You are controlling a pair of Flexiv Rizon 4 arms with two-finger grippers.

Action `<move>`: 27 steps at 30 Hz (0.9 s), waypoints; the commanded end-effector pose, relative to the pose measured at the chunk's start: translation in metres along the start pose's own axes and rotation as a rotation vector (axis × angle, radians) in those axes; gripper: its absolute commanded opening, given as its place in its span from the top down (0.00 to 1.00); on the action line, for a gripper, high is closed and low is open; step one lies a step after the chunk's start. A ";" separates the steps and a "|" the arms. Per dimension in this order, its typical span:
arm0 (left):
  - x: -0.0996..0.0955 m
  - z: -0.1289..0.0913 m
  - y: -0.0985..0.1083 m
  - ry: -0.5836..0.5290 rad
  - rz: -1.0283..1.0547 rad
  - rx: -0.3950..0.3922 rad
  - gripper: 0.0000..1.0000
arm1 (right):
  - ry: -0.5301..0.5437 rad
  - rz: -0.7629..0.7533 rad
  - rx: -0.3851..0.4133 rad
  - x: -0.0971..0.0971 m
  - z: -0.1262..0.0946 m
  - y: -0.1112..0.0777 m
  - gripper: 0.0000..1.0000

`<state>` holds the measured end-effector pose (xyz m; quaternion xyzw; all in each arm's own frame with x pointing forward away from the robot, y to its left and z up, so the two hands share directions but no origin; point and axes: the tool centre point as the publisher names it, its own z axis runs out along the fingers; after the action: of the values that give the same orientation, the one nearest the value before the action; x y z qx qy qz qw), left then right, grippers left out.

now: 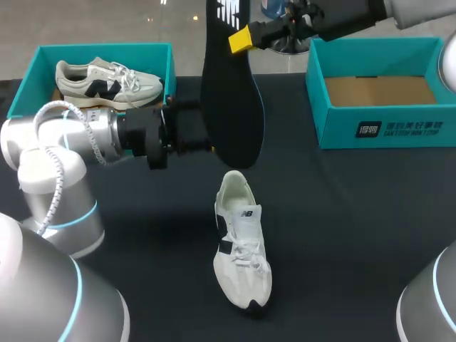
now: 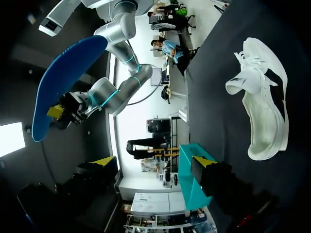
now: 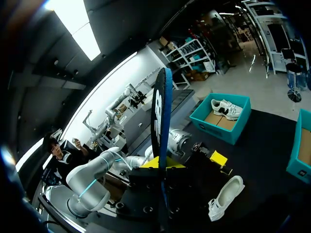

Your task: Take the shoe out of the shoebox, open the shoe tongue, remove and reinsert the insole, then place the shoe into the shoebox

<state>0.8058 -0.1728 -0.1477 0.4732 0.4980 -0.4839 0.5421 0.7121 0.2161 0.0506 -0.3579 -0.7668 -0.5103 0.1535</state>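
A white shoe (image 1: 241,242) lies on the black table, toe toward me; the left wrist view shows it as well (image 2: 260,107). Above it hangs a dark insole (image 1: 231,92) with a blue underside (image 2: 63,82), held upright well clear of the table. My right gripper (image 1: 242,39) is shut on its upper part, and the insole (image 3: 160,116) stands edge-on between the yellow fingertips (image 3: 165,165). My left gripper (image 1: 196,128) is open and empty just left of the insole's lower end, its tips partly hidden behind it. Its jaws stand wide apart (image 2: 153,162).
A teal shoebox (image 1: 100,53) at the back left holds a second, beige shoe (image 1: 107,80). Another teal shoebox (image 1: 377,132) at the back right shows only its cardboard floor. Black tabletop surrounds the white shoe.
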 end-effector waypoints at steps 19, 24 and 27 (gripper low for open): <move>-0.009 0.005 0.024 0.023 0.128 0.079 0.00 | -0.024 0.113 0.023 -0.034 -0.012 -0.013 1.00; -0.009 0.005 0.024 0.023 0.128 0.079 0.00 | -0.068 0.207 0.009 -0.066 -0.023 -0.031 1.00; -0.009 0.005 0.024 0.023 0.128 0.079 0.00 | -0.087 0.264 -0.009 -0.085 -0.029 -0.040 1.00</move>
<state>0.8302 -0.1748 -0.1366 0.5310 0.4538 -0.4627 0.5459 0.7466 0.1663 -0.0007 -0.4708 -0.7307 -0.4589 0.1842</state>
